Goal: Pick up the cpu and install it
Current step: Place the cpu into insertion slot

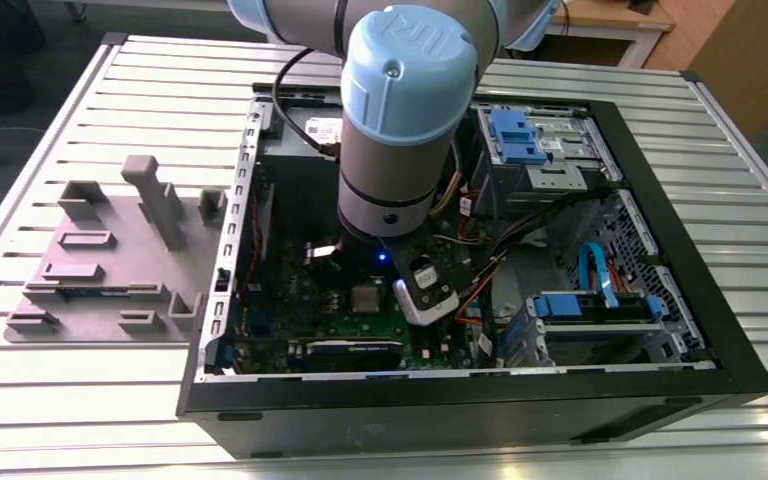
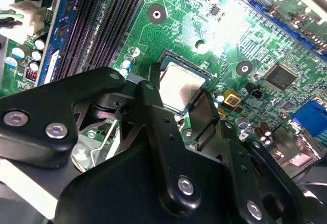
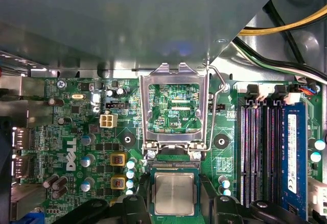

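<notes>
The cpu (image 3: 174,193), a small square chip with a pale silvery top and a thin green rim, lies flat at the socket on the green motherboard (image 3: 82,127) inside the open computer case (image 1: 678,300). In both wrist views my gripper (image 3: 174,206) straddles it. One black finger (image 3: 139,203) presses each side of the chip, so the gripper looks shut on it. The second wrist view shows the cpu (image 2: 181,83) between the fingers (image 2: 153,93), low over the socket. The socket's hinged metal frame (image 3: 173,73) stands open behind it. In the exterior view my arm (image 1: 404,110) reaches straight down into the case.
Black memory slots (image 3: 260,152) with one blue-labelled module run beside the socket. The wire lever (image 3: 218,83) is raised next to the frame. Cables (image 1: 544,215) and blue drive brackets (image 1: 598,305) crowd the case's right half. A grey parts fixture (image 1: 104,260) sits left of the case.
</notes>
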Robot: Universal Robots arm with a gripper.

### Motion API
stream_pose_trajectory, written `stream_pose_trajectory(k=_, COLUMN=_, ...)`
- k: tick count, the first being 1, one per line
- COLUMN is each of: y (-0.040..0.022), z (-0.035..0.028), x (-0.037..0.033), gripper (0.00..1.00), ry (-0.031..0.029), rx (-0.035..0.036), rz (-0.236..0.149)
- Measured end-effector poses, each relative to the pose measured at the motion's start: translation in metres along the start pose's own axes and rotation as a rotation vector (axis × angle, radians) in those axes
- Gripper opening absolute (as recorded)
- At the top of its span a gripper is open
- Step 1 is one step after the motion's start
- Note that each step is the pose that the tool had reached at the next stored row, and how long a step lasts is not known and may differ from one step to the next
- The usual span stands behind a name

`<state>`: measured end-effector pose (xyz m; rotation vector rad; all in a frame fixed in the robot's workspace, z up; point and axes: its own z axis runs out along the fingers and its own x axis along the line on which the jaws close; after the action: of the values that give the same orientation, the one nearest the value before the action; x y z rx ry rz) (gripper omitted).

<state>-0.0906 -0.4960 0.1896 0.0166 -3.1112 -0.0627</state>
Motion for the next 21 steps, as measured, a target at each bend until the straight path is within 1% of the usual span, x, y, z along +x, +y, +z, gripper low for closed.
stream_pose_trajectory(k=7, y=-0.0001, z=0.0019, x=0.0, gripper=0.47, ry=0.0001, rx=0.0001, rz=0.0)
stream_pose_trajectory(k=21, y=-0.0001, z=0.0022, x=-0.0001, gripper=0.47, ry=0.0, rx=-0.0002, rz=0.0)
